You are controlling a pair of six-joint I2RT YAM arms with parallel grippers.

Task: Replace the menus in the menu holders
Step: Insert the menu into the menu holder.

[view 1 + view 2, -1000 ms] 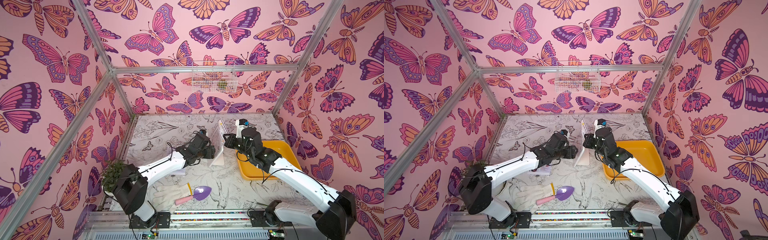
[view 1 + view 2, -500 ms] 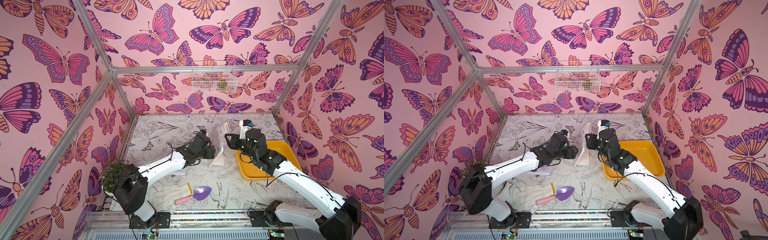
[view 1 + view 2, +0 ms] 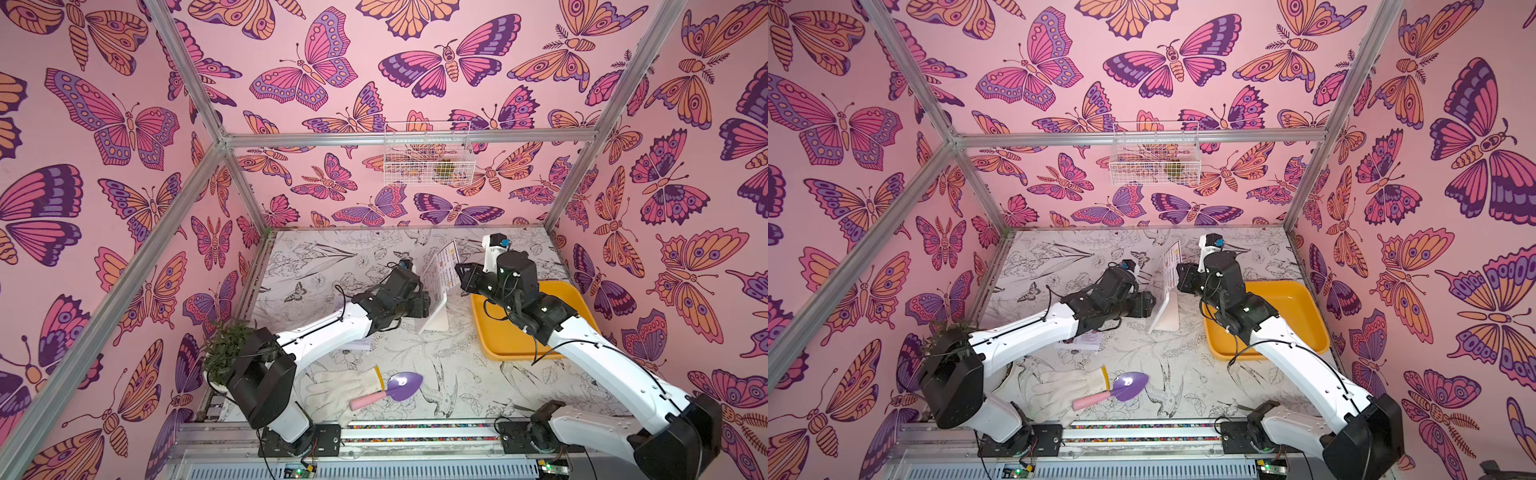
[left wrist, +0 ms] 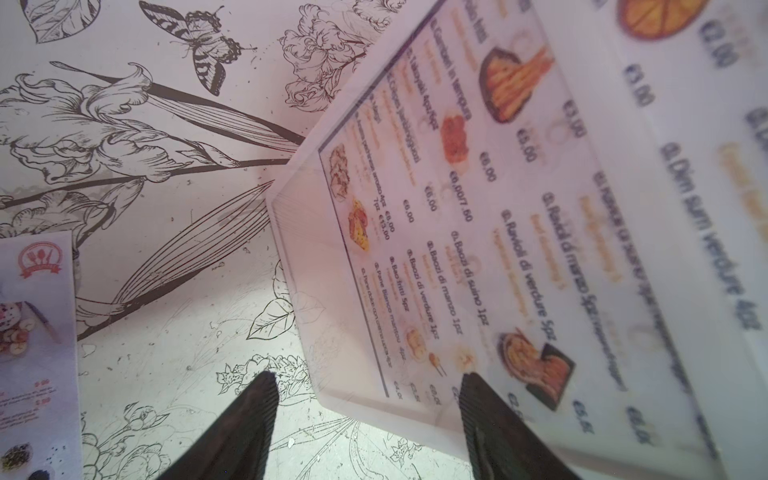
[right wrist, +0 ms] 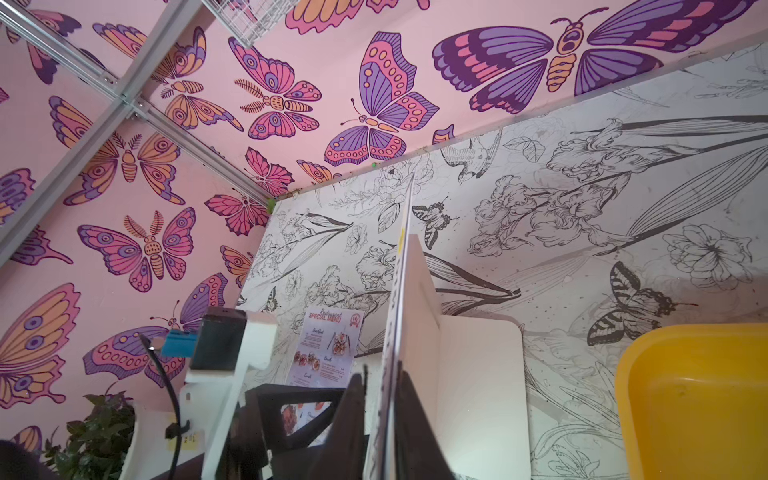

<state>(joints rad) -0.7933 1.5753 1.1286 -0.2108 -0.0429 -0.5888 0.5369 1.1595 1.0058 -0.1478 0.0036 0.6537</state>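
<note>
Okay, looking at a white menu holder (image 3: 436, 320) standing upright in the middle of the table (image 3: 332, 249), near the yellow tray (image 3: 498, 338). Got the Dim Sum menu (image 4: 498, 208) sitting partway down in it, top edge poking out above the panel. Pinched edge-on by the right gripper (image 5: 382, 376), fingers nearly together with only that sheet between them. Over on the other side, seeing the left gripper (image 4: 368, 376) spread wide, straddling a lower corner of the holder; can't tell about actual contact. Also spotted the Special Menu sheet (image 3: 1084, 340) lying flat on the table under the left arm, apart from the holder.
</note>
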